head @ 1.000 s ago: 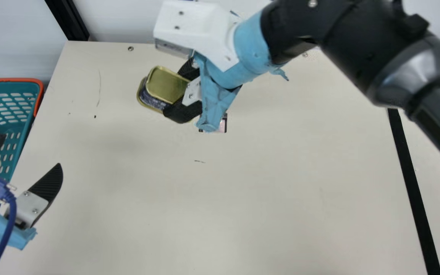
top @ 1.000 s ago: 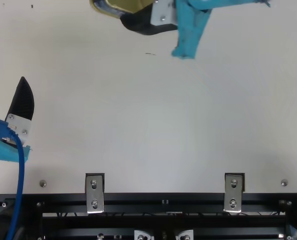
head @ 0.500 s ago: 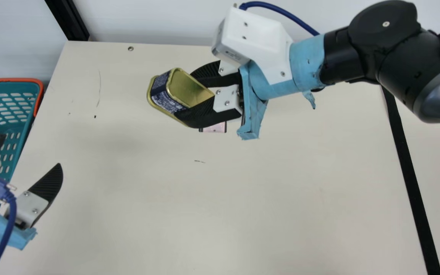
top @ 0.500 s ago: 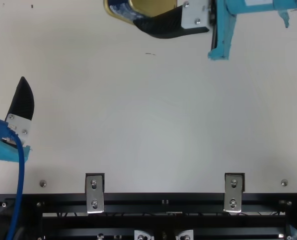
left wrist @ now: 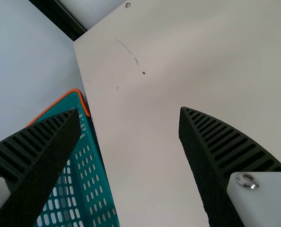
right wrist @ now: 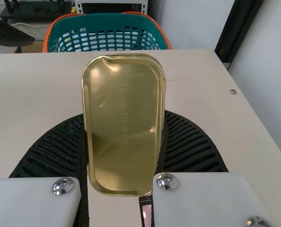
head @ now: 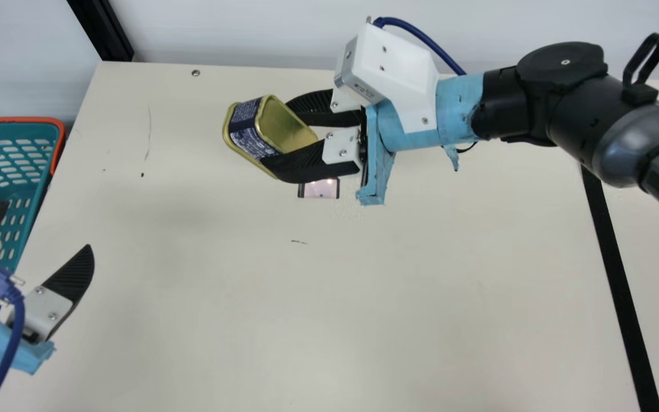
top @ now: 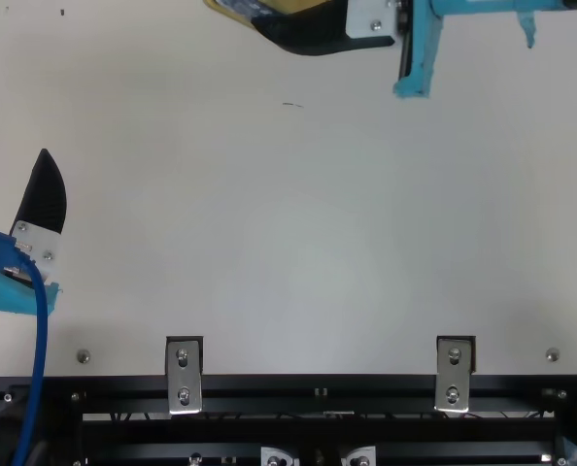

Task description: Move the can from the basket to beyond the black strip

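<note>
"At the near left, the left gripper (head: 46, 227) gapes, its fingers well apart. What's the worry?"

"Farther out: the can (head: 252, 129) hangs tilted above the table (head: 364, 297), pinched in the right gripper (head: 277, 134). Smooth metal could slip if the carry to the black strip (head: 618, 280) jerks."

"And the basket (head: 15, 130)?"

"Beside the table. I can't tell its contents, nor the can's."

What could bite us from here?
The can might slip: only the right gripper's two fingers hold it, clear of the table.
Its flat gold face is turned to the wrist, so it may land on its side.
Released too early, it would likely fall short of the strip.
</note>
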